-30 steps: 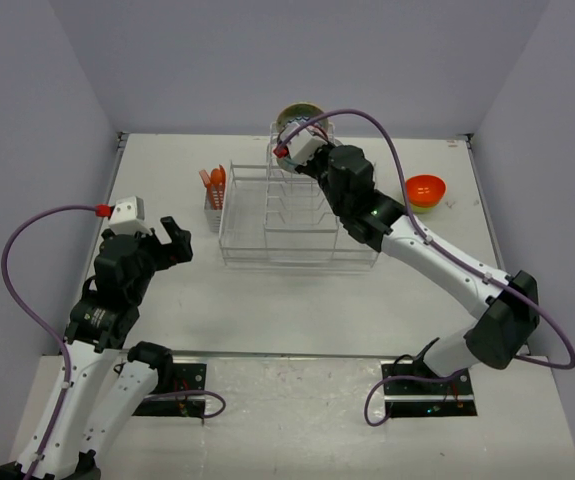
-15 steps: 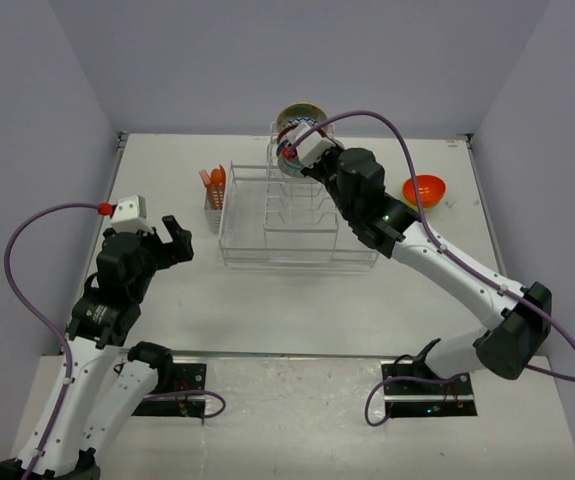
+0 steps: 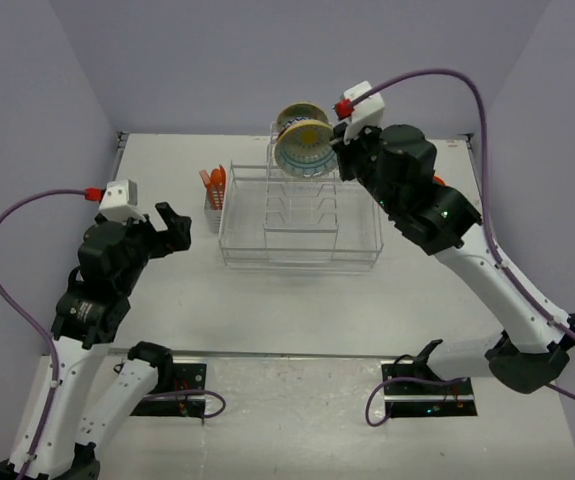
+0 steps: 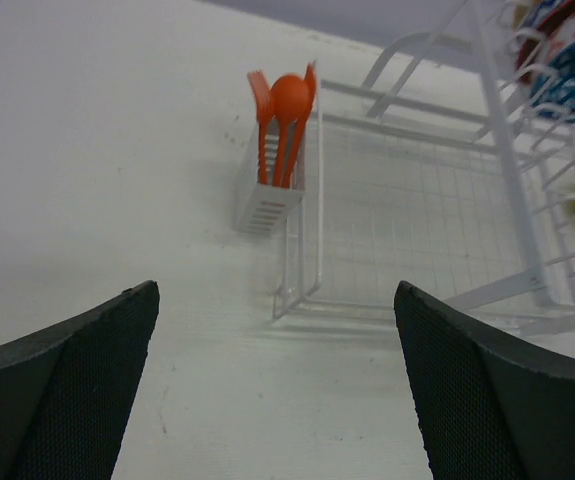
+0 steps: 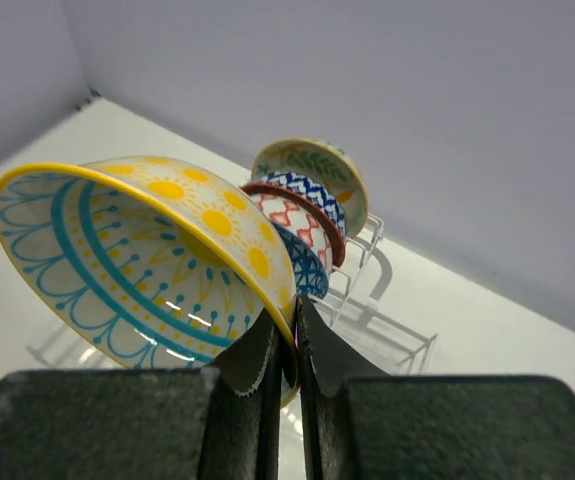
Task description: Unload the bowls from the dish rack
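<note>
My right gripper [image 5: 295,325] is shut on the rim of a yellow-rimmed bowl [image 5: 147,250] with teal lines and yellow suns. It holds the bowl on edge above the back of the white wire dish rack [image 3: 297,225]. The held bowl [image 3: 304,148] and right gripper [image 3: 335,152] also show in the top view. Four bowls still stand in the rack's tall slots: two blue-patterned bowls [image 5: 312,268], a red-patterned bowl [image 5: 302,215] and a cream bowl with green leaves [image 5: 312,165]. My left gripper [image 3: 175,226] is open and empty left of the rack, with both fingers [image 4: 67,390] over bare table.
Orange utensils [image 4: 285,110] stand in the rack's side cutlery holder [image 4: 267,200] at its left end. A sliver of orange [image 3: 437,181] shows behind my right arm, right of the rack. Walls close the table at the back and sides.
My right gripper has lifted the yellow-rimmed bowl up out of the rack's back slots and tipped it more face-on. My left arm has risen slightly.
</note>
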Tool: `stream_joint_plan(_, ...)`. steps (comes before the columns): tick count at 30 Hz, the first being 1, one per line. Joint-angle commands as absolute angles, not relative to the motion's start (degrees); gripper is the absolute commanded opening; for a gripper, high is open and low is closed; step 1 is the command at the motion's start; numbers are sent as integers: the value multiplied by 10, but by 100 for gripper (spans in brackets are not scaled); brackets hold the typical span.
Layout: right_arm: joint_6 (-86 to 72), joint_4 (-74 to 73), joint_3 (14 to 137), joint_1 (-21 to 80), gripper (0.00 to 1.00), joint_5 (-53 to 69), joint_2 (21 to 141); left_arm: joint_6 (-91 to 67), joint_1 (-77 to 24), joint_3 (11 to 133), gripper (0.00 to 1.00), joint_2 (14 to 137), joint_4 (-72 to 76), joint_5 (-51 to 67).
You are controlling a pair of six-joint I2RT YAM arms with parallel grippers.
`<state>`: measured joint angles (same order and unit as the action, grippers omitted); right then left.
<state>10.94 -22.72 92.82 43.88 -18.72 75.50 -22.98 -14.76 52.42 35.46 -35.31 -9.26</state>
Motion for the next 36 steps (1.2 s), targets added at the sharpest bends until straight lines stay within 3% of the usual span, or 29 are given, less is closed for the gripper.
stream_joint_plan(1, -85, -342, 1032, 436, 0, -223, 772, -226, -145, 657, 100, 390, -328, -22)
stream_joint_plan(5, -167, -458, 1152, 419, 0, -196, 835, -226, -147, 820, 100, 511, -350, 82)
stream_joint_plan(10, -240, -604, 1277, 419, 0, -129, 905, -188, -237, 1010, 100, 654, -442, 49)
stream_joint_plan(17, -287, -566, 1156, 420, 0, -124, 853, -144, -359, 1022, 100, 714, -413, 25)
stream_joint_plan(20, -286, -577, 1148, 420, 0, -108, 849, -134, -424, 1009, 100, 733, -416, -79)
stream_joint_plan(23, -286, -577, 1139, 421, 0, -108, 836, -134, -459, 1005, 92, 751, -430, -172)
stream_joint_plan(29, -277, -578, 1140, 422, 0, -105, 827, -138, -500, 1033, 69, 814, -477, -239)
stream_joint_plan(30, -274, -575, 1136, 422, 0, -107, 825, -142, -508, 1034, 56, 818, -481, -258)
stream_joint_plan(31, -273, -573, 1133, 421, 0, -105, 820, -147, -511, 1033, 51, 820, -483, -267)
stream_joint_plan(33, -271, -568, 1127, 422, 0, -96, 816, -153, -512, 1030, 31, 819, -482, -293)
stream_joint_plan(35, -269, -557, 1116, 422, 0, -84, 806, -154, -512, 1033, 21, 818, -479, -310)
stream_joint_plan(36, -268, -553, 1106, 422, 0, -74, 802, -156, -512, 1034, 0, 818, -481, -323)
